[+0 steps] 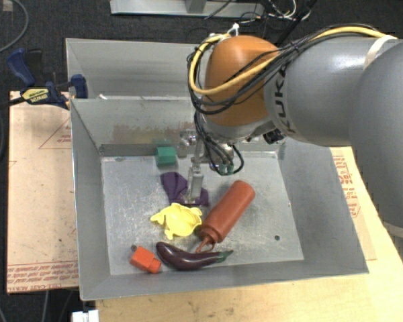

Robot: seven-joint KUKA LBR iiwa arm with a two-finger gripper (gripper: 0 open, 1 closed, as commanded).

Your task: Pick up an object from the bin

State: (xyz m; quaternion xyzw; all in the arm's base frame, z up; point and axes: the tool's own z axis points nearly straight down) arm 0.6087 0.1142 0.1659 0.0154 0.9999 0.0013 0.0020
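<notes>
Where the gripper (196, 188) stands: centre of the frame, low over a purple crumpled thing (175, 184), perhaps touching it.
Gripper state: apart or together, I cannot tell.
Nearby: brown-red bottle (227, 212) at right, yellow toy (178, 221) below.

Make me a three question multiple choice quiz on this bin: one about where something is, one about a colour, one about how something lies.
1. Where is the green block?
A) by the far wall
B) front left corner
C) front right corner
2. What colour is the crumpled thing left of the bottle?
A) blue
B) yellow
C) white
3. How does the bottle lie?
A) upright
B) on its side, cap toward the eggplant
C) upside down

1 A: it sits at the wall's foot.
2 B: it is plainly yellow.
3 B: its whole length rests on the floor.
</notes>
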